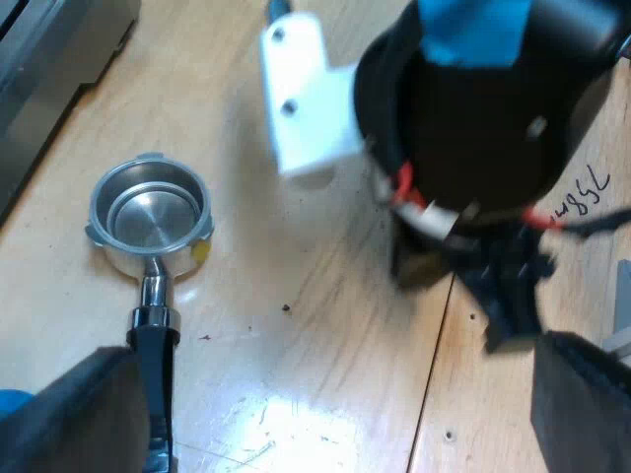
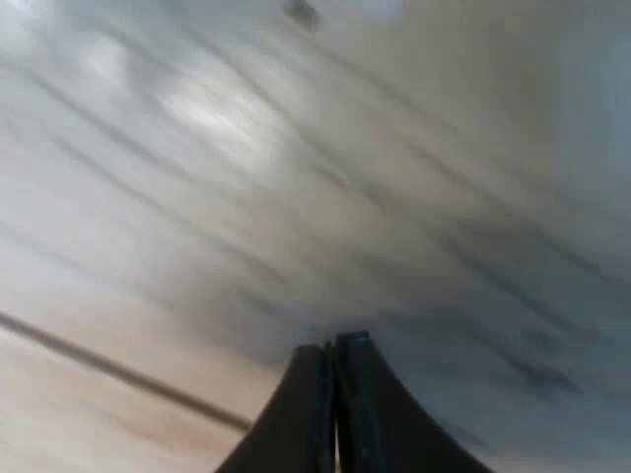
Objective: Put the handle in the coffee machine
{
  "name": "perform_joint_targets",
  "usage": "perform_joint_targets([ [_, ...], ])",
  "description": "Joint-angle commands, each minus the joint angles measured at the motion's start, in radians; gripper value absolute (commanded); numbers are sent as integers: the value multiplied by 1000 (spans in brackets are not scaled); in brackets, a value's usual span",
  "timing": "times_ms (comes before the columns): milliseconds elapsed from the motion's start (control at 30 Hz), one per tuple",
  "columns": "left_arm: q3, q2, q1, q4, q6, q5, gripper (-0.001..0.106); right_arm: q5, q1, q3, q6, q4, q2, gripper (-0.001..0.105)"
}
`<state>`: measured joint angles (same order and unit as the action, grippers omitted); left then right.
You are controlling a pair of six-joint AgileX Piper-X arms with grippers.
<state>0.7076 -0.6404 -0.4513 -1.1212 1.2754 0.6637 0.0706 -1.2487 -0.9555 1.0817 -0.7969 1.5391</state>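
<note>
The metal holder (image 1: 150, 217) lies on the wooden table with its empty basket facing up. Its dark handle (image 1: 155, 379) runs back toward my left gripper (image 1: 330, 409), close beside one of its fingers (image 1: 84, 414). That gripper is open wide, with nothing between its fingers. My right arm (image 1: 483, 128), black with blue tape and a white bracket, hangs over the table a short way from the basket. My right gripper (image 2: 335, 347) has its two fingers pressed together with nothing between them, just above the wooden table (image 2: 197, 148).
A grey metal body (image 1: 44, 69), probably the machine's base, stands at the table's edge beyond the basket. There is handwriting (image 1: 582, 192) on the wood near the right arm. A seam (image 1: 434, 374) runs through the tabletop.
</note>
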Motion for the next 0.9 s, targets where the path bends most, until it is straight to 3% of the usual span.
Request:
perform_joint_targets([
  [33,7,-4,-1,-5,0,1,80,-36,-3,1,22,-99,-53,0],
  [200,7,-4,45,-45,-6,-65,80,-133,-3,1,22,-194,-160,0],
  [400,7,-4,48,-89,-35,-94,80,-264,-3,-1,23,-230,-281,0],
  [533,7,25,59,-111,-65,-147,80,-301,-1,-13,87,-240,-347,0],
  [900,7,156,235,-146,-74,-143,80,-399,1,-94,165,-240,-398,0],
])
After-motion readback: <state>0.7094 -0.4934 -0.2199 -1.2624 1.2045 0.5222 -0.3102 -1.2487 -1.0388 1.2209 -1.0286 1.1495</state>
